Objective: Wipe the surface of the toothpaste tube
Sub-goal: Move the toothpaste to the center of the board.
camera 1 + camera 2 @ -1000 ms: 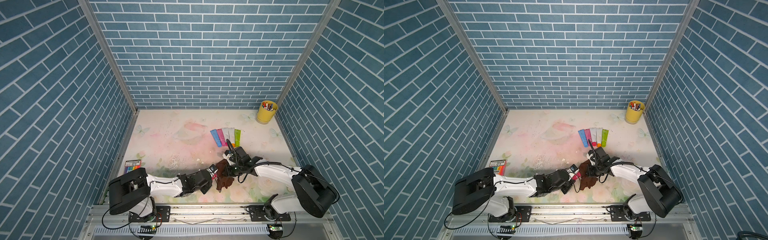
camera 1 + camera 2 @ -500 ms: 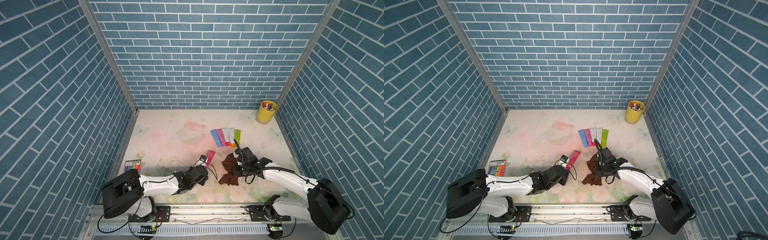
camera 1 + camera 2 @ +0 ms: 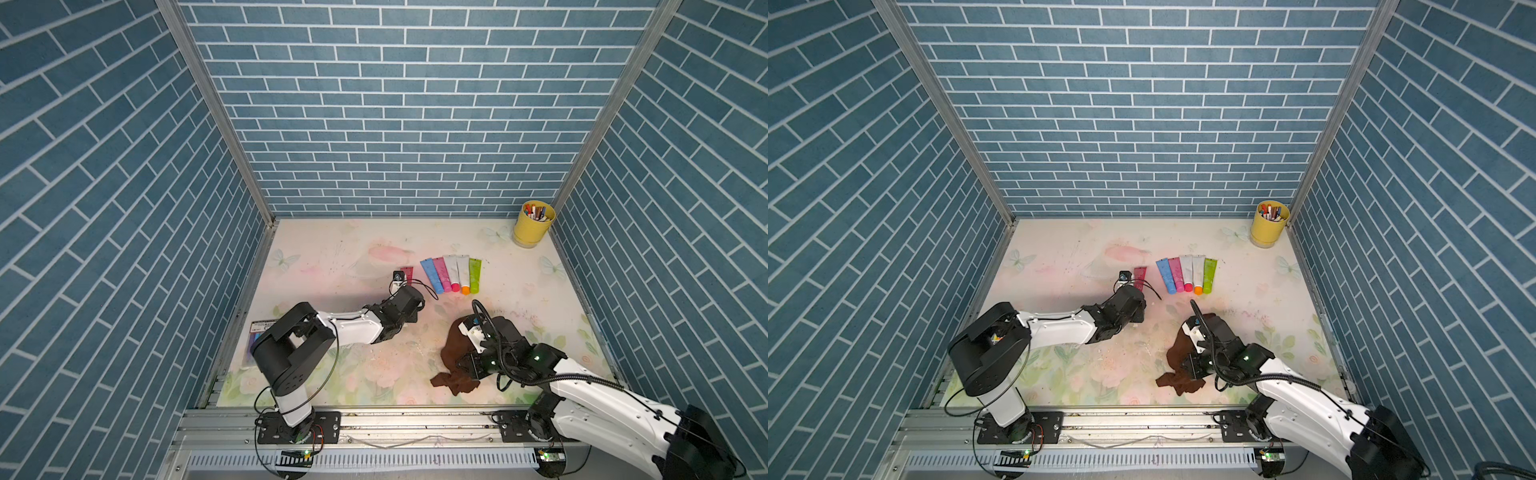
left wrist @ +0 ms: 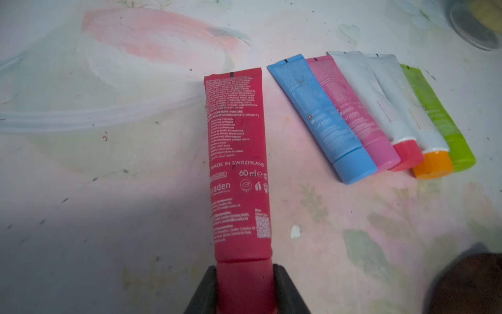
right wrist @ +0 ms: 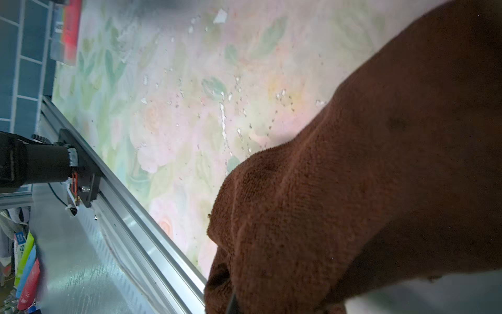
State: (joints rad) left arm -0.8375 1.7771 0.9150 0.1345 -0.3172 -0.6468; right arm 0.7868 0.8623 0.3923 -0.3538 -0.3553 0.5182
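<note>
The left gripper is pinching the red tube by its cap end, jaws clamped on either side of the cap. The tube's long axis runs straight out ahead of that gripper toward the back wall, with the crimped end farthest away. I can't tell whether that far end rests on the surface or hangs just above it. Just beside it, toward the robot's right, is a row of five other tubes, close but not touching.

The right gripper is pressed together on a brown cloth, which bunches around it and trails onto the surface. Its jaws are mostly buried in the folds.

What suggests the wipe is done, as I see it, is the gap between the two arms. In both top views the tube lies well apart from the cloth, ahead of the right gripper and off toward the robot's left. Tube and cloth were together a moment ago; now the tube has to be laid down beside the row and let go. The printed face points up.
</note>
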